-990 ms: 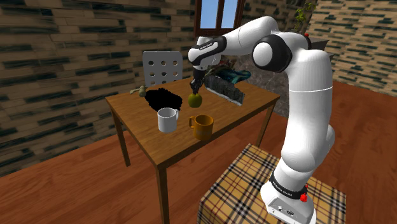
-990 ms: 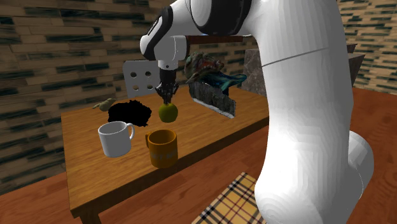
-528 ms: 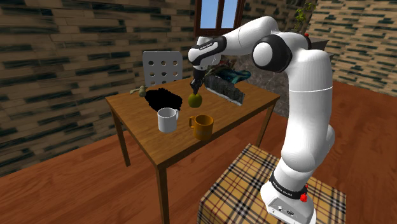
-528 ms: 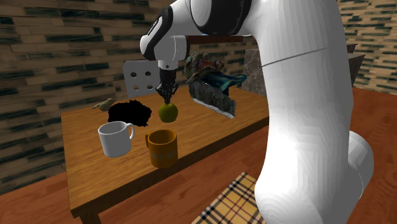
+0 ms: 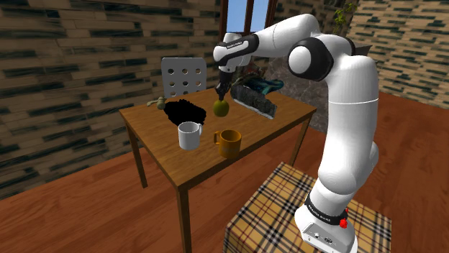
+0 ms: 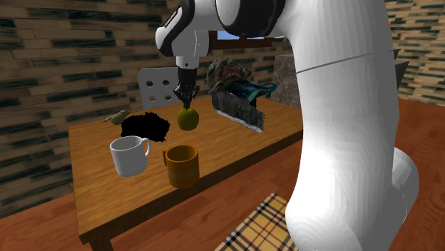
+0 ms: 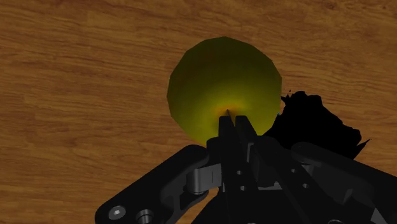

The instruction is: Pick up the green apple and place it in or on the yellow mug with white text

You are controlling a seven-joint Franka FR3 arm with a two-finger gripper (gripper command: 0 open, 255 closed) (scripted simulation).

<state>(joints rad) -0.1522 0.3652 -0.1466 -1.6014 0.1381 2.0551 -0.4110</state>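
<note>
The green apple (image 5: 221,108) (image 6: 187,119) (image 7: 222,83) hangs just above the wooden table (image 5: 162,154), held at its top. My black gripper (image 5: 220,95) (image 6: 187,101) (image 7: 228,118) points straight down and is shut on the apple, its fingers pinched together at the stem end. The ochre-yellow mug (image 5: 229,143) (image 6: 182,165) stands upright on the table, nearer the front edge than the apple and a little toward the shoulder view's right. Its mouth faces up with nothing in it.
A white mug (image 5: 189,134) (image 6: 129,155) stands beside the yellow one. A black blotch (image 5: 183,112) (image 6: 146,126) lies behind it, near a small tan object (image 5: 153,103). A grey-and-teal pile (image 5: 255,97) (image 6: 239,100) sits at the table's back. Behind stands a white perforated chair (image 5: 183,75).
The gripper has risen with the apple, which now hangs higher above the table. The mugs have not moved.
</note>
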